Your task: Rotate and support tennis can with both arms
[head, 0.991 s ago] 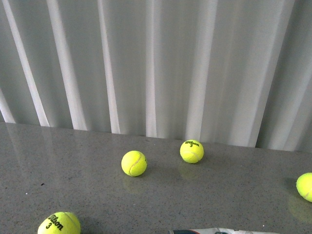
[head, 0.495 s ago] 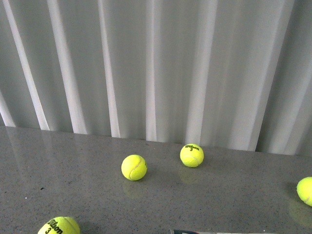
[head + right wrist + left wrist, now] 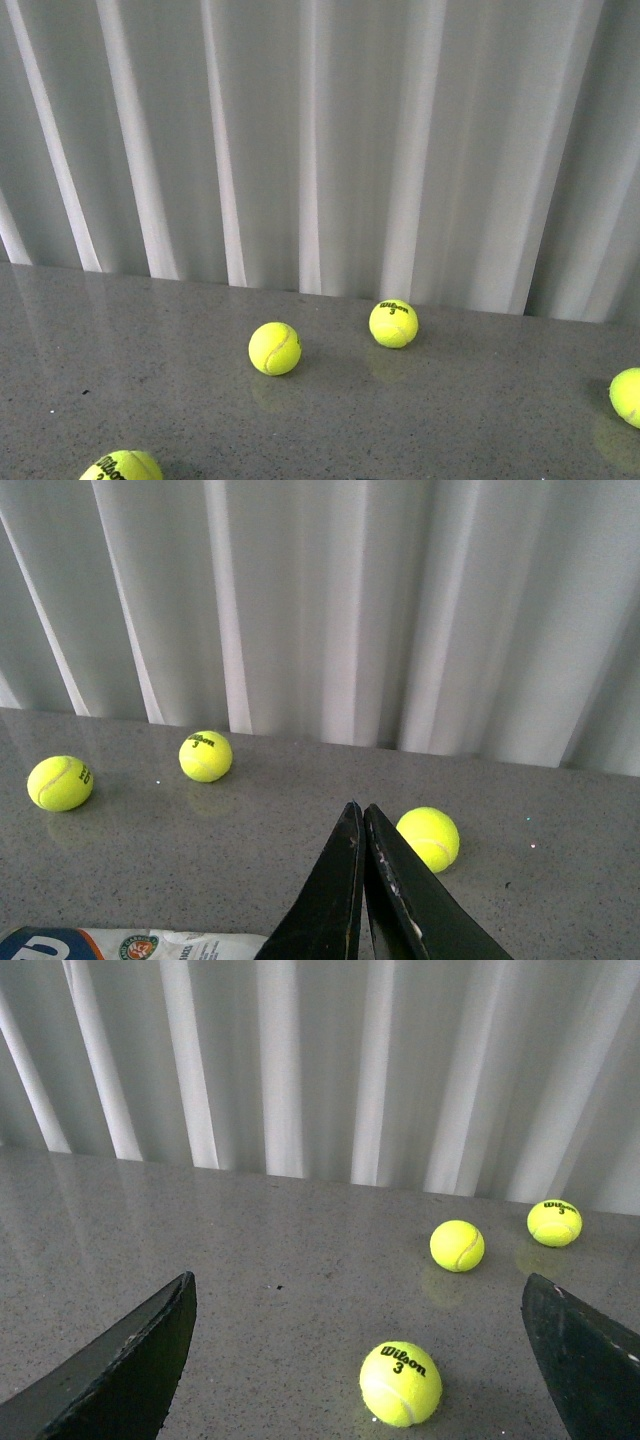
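Note:
The tennis can shows only in the right wrist view, lying on its side on the grey table, its white and navy label with a round emblem visible at the frame edge. My right gripper is shut with nothing between its black fingers, held above the table beside the can's end. My left gripper is open, its two black fingers wide apart over the table, with a Wilson 3 tennis ball lying between them. In the front view the can and both arms are out of view.
Yellow tennis balls lie scattered on the grey table: two mid-table, one at the right edge, one at the near left. White pleated curtain closes the back.
The front view has tilted upward: the balls sit lower in frame and the can's edge at the bottom has dropped out of sight.

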Robot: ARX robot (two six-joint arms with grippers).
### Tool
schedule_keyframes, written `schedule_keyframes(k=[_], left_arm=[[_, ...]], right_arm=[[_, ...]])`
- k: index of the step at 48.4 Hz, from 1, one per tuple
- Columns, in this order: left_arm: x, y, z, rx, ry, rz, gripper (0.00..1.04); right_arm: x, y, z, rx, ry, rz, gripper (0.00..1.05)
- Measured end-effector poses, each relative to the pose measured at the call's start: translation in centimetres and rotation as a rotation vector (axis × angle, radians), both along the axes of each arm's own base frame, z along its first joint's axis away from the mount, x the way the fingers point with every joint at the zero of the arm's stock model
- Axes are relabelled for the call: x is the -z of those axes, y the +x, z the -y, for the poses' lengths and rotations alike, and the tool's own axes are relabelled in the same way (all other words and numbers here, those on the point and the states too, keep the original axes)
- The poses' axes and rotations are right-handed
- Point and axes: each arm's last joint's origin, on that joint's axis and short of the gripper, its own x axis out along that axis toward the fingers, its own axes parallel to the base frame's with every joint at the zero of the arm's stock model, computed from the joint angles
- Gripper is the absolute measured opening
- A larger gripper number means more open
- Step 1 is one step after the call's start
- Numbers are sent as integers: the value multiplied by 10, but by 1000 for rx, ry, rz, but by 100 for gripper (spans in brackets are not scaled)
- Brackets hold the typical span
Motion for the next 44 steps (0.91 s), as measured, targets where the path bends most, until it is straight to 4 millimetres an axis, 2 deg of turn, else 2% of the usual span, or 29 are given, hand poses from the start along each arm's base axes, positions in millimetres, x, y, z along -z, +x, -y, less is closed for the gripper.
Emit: schedule_keyframes(k=[15, 44], left_arm=[[0, 0, 0, 0, 0, 0, 98], [0, 0, 0, 0, 0, 0, 98]], right_arm=[[12, -10, 0, 0, 1, 9, 3], [12, -23, 0, 0, 2, 14, 3]])
